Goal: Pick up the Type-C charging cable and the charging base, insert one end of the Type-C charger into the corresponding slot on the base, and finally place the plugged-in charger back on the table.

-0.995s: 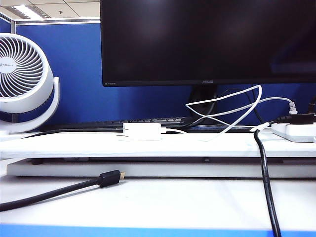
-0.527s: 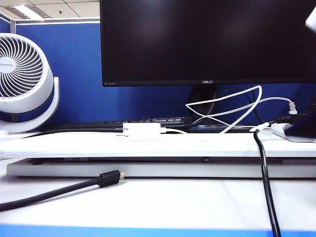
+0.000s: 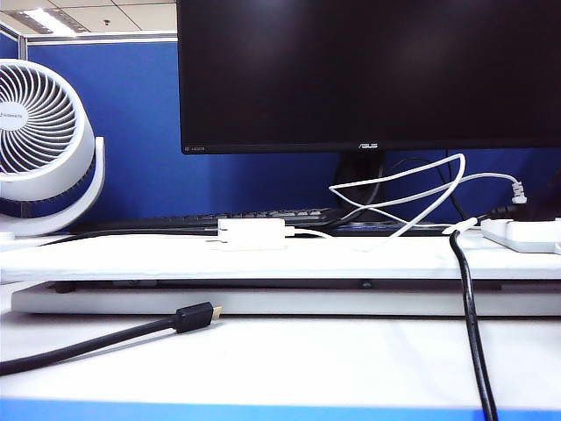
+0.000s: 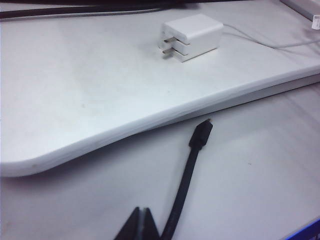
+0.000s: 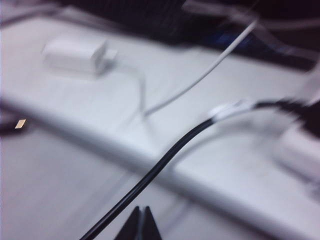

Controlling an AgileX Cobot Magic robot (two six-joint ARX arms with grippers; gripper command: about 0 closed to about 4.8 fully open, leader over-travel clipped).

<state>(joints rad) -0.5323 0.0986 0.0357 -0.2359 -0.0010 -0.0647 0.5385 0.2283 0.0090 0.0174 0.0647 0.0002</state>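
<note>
The charging base, a small white block, lies on the raised white board of the table. It also shows in the left wrist view, base with prongs facing me, and blurred in the right wrist view, base. The white Type-C charging cable loops up behind it, and one end meets the base's far end, apparently plugged in; cable, cable. My left gripper and right gripper hover over the lower table, both shut and empty, well apart from the base. Neither shows in the exterior view.
A black cable with a gold-tipped plug lies on the lower table near the left gripper, plug. A thick black cable hangs off the board at right, cable. Power strip, fan, monitor and keyboard stand behind.
A dark arm shape that covered the power strip at the exterior view's right edge has uncovered it but still shows there. The base and the white cable have not moved.
</note>
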